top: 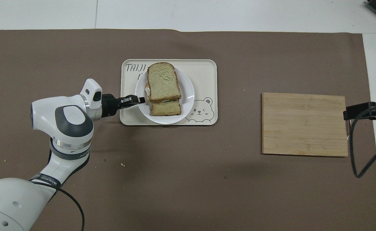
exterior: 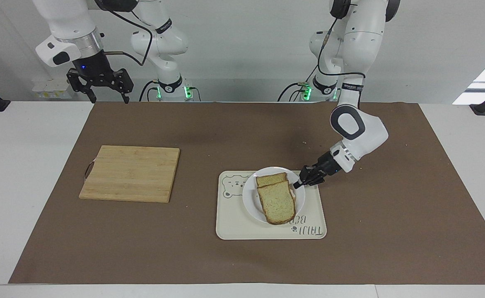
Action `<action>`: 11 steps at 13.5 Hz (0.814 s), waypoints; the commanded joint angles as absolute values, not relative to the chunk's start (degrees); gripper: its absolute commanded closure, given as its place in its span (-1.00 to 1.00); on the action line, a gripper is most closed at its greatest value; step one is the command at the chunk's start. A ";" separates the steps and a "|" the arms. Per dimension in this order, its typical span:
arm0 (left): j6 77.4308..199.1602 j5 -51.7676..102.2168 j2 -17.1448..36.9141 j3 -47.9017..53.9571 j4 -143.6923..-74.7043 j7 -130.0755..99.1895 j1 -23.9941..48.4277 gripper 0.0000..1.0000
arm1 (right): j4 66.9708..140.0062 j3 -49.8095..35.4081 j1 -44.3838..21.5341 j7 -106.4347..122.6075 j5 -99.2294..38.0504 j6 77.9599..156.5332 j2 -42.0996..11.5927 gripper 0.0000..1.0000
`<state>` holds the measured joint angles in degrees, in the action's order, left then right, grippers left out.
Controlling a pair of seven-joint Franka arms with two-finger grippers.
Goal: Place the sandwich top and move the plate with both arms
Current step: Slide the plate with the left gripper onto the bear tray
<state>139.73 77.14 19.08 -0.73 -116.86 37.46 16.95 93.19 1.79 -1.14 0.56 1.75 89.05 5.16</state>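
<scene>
The sandwich top (exterior: 276, 202) (top: 163, 81), a plain tan slice with a brown crust, lies on a lower slice (exterior: 270, 179) whose nearer end sticks out from under it. Both rest on the white plate (exterior: 250, 199) (top: 188, 93), which sits on the cream bear tray (exterior: 234, 219) (top: 204, 73). My left gripper (exterior: 297, 185) (top: 140, 100) reaches in low from the left arm's end and is shut on the plate's rim. The right gripper (exterior: 99, 89) hangs open, high over the table edge by its base, and the right arm waits.
A wooden cutting board (exterior: 130, 173) (top: 304, 123) lies on the brown mat toward the right arm's end. A few crumbs dot the mat near the left arm.
</scene>
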 commanded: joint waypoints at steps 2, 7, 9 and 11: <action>141.94 75.24 20.13 -1.23 -115.66 36.30 18.37 0.50 | 93.16 1.58 -0.44 1.85 0.62 89.47 5.19 -1.00; 141.86 74.00 19.08 -1.49 -115.84 36.47 18.63 0.13 | 93.16 1.49 -0.44 1.85 0.62 89.47 5.19 -1.00; 142.55 73.30 17.32 -1.58 -116.19 36.39 18.63 0.06 | 93.16 1.50 -0.44 1.85 0.62 89.47 5.19 -1.00; 143.26 73.21 16.09 -1.76 -116.19 36.39 18.63 -0.06 | 93.16 1.58 -0.44 1.85 0.62 89.47 5.19 -1.00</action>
